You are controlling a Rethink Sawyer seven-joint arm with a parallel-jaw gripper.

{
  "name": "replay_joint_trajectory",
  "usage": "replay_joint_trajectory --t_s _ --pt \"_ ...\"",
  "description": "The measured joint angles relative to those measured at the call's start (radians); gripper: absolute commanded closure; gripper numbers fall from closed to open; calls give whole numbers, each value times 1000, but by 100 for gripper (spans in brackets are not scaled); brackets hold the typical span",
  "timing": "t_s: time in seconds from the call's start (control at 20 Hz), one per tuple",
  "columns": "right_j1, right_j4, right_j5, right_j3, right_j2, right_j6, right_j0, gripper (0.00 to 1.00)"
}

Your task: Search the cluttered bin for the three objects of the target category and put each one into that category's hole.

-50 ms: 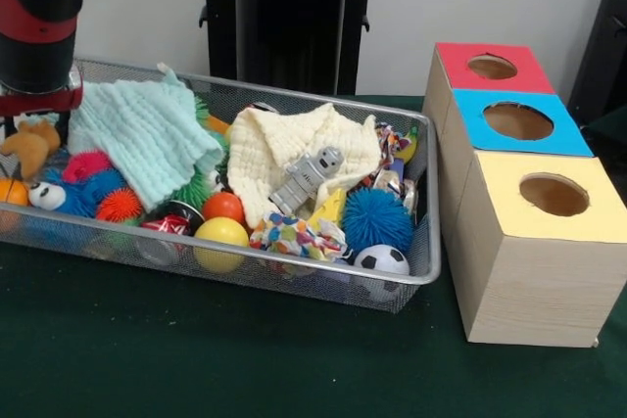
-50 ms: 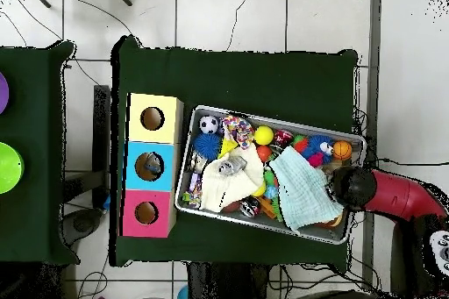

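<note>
We cannot tell whether the gripper [image 2: 338, 183] is open or holding anything, as the arm's bulk hides its tip over one end of the wire-mesh bin [image 1: 323, 266]. Since balls look the likeliest targets, we should lift the soft mint cloth [image 1: 147, 134] aside first. Smooth yellow ball [image 1: 221, 237] and spiky blue ball [image 1: 377, 219] lie exposed near the three-holed box [image 1: 549, 271].
</note>
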Motion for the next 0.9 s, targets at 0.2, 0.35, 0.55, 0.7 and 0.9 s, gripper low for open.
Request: replay_joint_trajectory --t_s 0.2,0.35,0.55,0.7,0.9 --pt "1 0 -1 8 9 0 -16 0" --pt "1 -1 0 10 14 0 -21 0" --pt "1 -17 -6 10 17 0 -20 0" --pt "1 -31 -10 10 19 0 -19 0" --pt "1 -32 -29 12 36 0 -32 0"
